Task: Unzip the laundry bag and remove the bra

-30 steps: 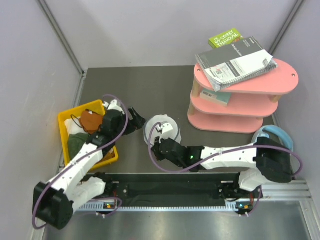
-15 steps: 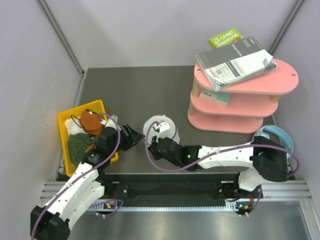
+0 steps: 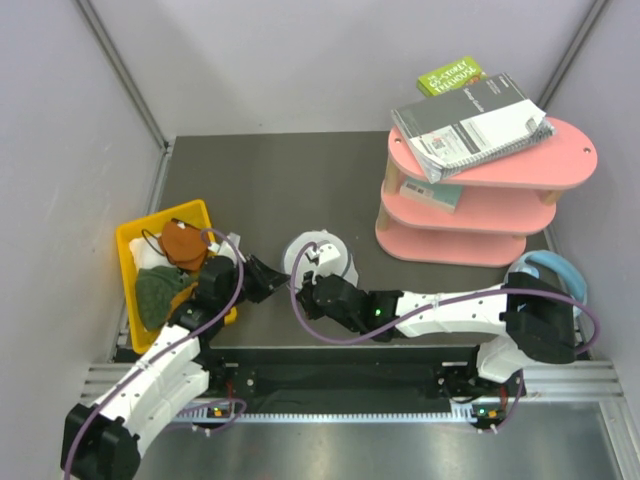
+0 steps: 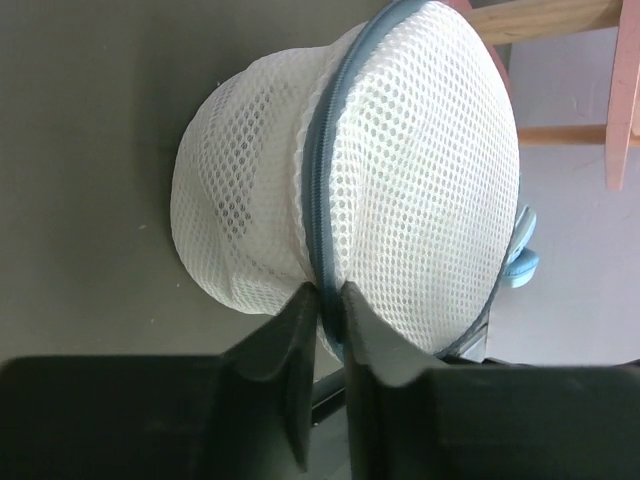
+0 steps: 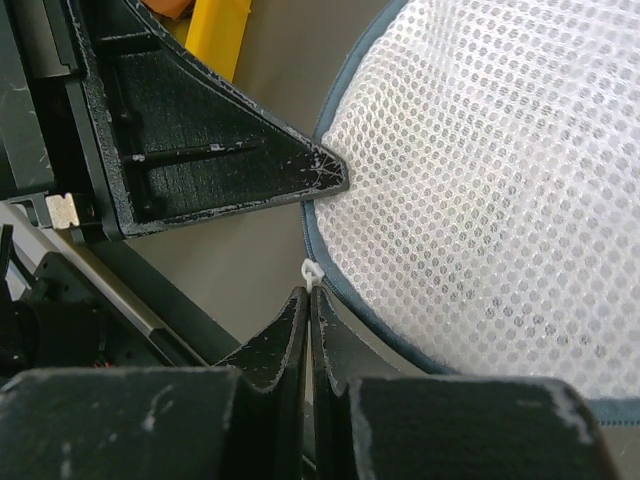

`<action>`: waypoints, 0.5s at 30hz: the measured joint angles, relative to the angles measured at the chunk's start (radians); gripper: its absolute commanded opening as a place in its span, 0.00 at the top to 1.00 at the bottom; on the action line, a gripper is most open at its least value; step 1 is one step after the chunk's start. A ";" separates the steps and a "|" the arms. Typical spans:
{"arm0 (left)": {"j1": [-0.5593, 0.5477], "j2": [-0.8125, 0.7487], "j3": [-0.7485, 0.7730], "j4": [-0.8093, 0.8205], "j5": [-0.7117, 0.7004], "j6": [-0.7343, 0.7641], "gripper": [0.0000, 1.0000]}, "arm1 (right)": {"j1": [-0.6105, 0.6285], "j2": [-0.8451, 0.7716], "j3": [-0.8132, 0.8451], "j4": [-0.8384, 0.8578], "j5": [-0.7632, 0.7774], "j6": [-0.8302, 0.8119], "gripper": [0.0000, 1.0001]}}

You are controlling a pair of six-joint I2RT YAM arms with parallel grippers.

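Note:
The laundry bag (image 3: pixel 320 252), a white mesh dome with a grey-blue zipper round its rim, sits mid-table. In the left wrist view my left gripper (image 4: pixel 323 290) is shut on the zipper rim of the laundry bag (image 4: pixel 400 170); from above my left gripper (image 3: pixel 274 278) is at the bag's left edge. My right gripper (image 5: pixel 308 292) is shut on the small white zipper pull (image 5: pixel 310 272) at the near rim of the laundry bag (image 5: pixel 500 180), with one of the left fingers (image 5: pixel 200 130) just beside it. From above my right gripper (image 3: pixel 309 282) is at the bag's near-left side. The bra is hidden.
A yellow bin (image 3: pixel 128 243) at the left holds a rust-orange cloth (image 3: pixel 183 243), a dark green cloth (image 3: pixel 157 290) and pale fabric. A pink three-tier shelf (image 3: pixel 480 210) with books stands at the right. Pale blue headphones (image 3: pixel 546 268) lie by the right arm.
My left gripper moved towards the front along the bag's left rim and its jaws closed on the zipper edge. The bag shifted slightly left. The right gripper stayed shut in place.

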 measured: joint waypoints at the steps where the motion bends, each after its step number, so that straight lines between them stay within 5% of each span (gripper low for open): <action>1: 0.000 0.002 0.000 0.001 0.001 0.002 0.94 | 0.000 0.000 0.000 0.000 0.000 0.000 1.00; 3: 0.000 0.006 0.000 0.003 0.003 0.005 1.00 | 0.000 0.000 0.000 0.000 0.000 0.000 1.00; 15: -0.001 0.029 0.024 -0.001 -0.019 0.019 1.00 | 0.000 -0.001 -0.001 -0.002 0.006 0.000 1.00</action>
